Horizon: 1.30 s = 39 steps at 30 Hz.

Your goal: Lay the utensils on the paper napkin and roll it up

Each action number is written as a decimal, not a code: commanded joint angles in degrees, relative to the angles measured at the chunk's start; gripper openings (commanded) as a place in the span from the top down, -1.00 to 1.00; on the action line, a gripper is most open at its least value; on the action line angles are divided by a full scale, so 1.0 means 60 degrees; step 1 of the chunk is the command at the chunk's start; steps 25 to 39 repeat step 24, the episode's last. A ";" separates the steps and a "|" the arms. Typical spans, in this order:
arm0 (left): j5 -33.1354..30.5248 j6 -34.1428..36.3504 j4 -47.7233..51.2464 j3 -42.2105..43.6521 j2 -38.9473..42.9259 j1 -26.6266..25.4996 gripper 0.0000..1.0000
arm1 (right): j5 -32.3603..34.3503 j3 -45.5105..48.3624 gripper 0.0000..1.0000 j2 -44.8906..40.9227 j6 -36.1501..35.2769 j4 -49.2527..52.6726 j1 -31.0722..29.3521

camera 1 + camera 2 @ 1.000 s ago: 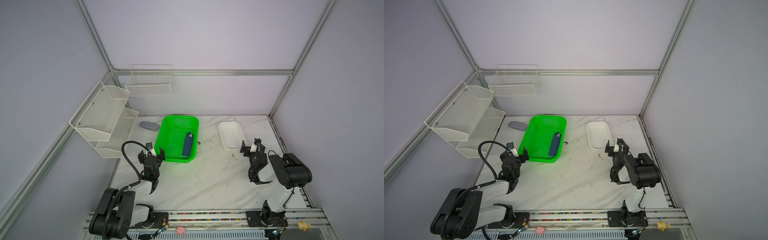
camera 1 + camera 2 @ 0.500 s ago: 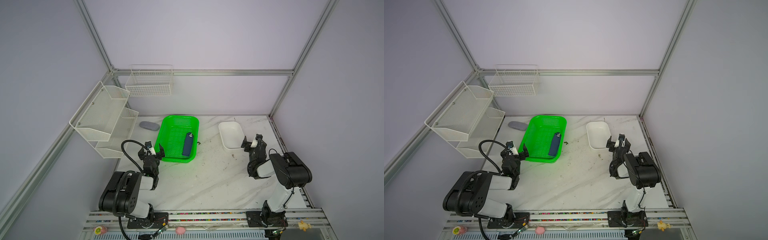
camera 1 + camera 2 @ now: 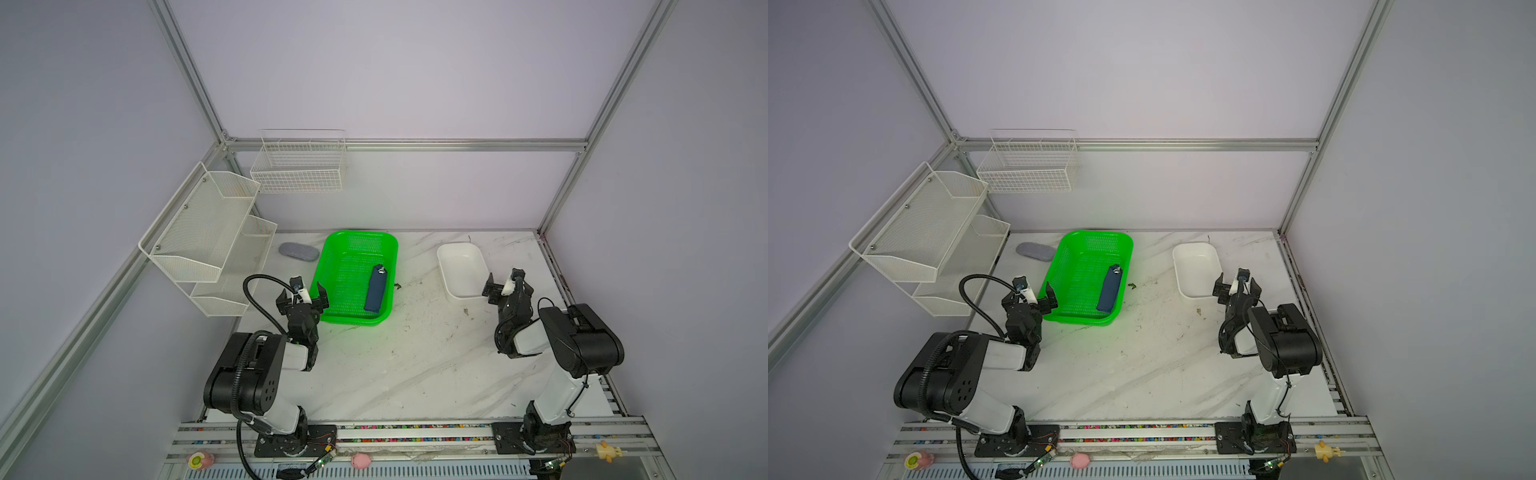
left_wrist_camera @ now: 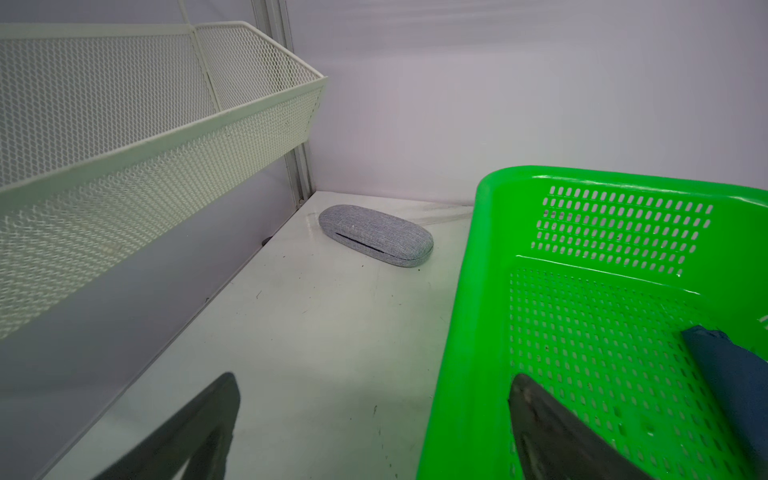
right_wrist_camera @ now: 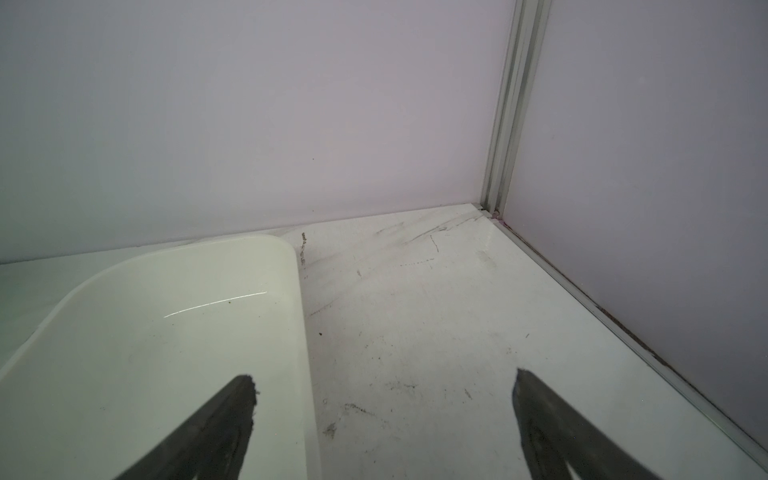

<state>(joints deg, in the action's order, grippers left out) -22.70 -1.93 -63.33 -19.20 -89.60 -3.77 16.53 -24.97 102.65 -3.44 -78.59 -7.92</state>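
Navy napkin roll (image 3: 376,291) inside green basket (image 3: 353,319), by its right wall, long axis near-to-far. At basket's near-left corner, left fingers (image 4: 552,432) wide, empty: nearer arm, roll ahead-right. Well right of basket, right fingers (image 5: 208,436) wide, empty.

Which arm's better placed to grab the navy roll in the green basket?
Left, probably: the open left hand sits at a corner of the green basket, nearer the navy roll; the right hand is by the white tray.

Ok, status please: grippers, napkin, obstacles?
Left gripper open, empty, at green basket. Right gripper open, empty, at white tray. Napkin roll inside basket. No obstacle seen.
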 commanded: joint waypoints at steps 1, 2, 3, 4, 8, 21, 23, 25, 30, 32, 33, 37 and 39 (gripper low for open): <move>-0.0207 0.0041 0.1008 -0.0271 -0.0186 0.0086 -0.99 | 0.0112 -0.0115 -0.95 -0.0028 0.0007 -0.0188 -0.0013; -0.0201 0.0036 0.0976 -0.0262 -0.0198 0.0094 -0.99 | 0.0101 -0.0115 -0.95 -0.0033 0.0015 -0.0188 -0.0013; -0.0207 0.0037 0.1011 -0.0280 -0.0196 0.0086 -0.99 | 0.0112 -0.0123 -0.95 -0.0028 0.0016 -0.0188 -0.0014; -0.0216 0.0040 0.1019 -0.0279 -0.0185 0.0086 -0.99 | 0.0101 -0.0115 -0.95 -0.0020 0.0013 -0.0188 -0.0023; -0.0208 0.0029 0.1019 -0.0284 -0.0183 0.0086 -0.99 | 0.0101 -0.0112 -0.95 -0.0026 0.0014 -0.0180 -0.0018; -0.0214 0.0030 0.1019 -0.0279 -0.0183 0.0086 -0.99 | 0.0059 -0.0175 -0.95 -0.0021 0.0094 -0.0026 -0.0017; -0.0213 0.0029 0.1023 -0.0285 -0.0183 0.0087 -0.99 | 0.0058 -0.0173 -0.95 -0.0025 0.0078 -0.0050 -0.0020; -0.0211 0.0033 0.1020 -0.0275 -0.0187 0.0086 -0.99 | 0.0070 -0.0157 -0.95 -0.0037 0.0071 -0.0069 -0.0014; -0.0211 0.0033 0.1020 -0.0275 -0.0187 0.0086 -0.99 | 0.0070 -0.0157 -0.95 -0.0037 0.0071 -0.0069 -0.0014; -0.0211 0.0033 0.1020 -0.0275 -0.0187 0.0086 -0.99 | 0.0070 -0.0157 -0.95 -0.0037 0.0071 -0.0069 -0.0014; -0.0211 0.0033 0.1020 -0.0275 -0.0187 0.0086 -0.99 | 0.0070 -0.0157 -0.95 -0.0037 0.0071 -0.0069 -0.0014; -0.0211 0.0033 0.1020 -0.0275 -0.0187 0.0086 -0.99 | 0.0070 -0.0157 -0.95 -0.0037 0.0071 -0.0069 -0.0014; -0.0211 0.0033 0.1020 -0.0275 -0.0187 0.0086 -0.99 | 0.0070 -0.0157 -0.95 -0.0037 0.0071 -0.0069 -0.0014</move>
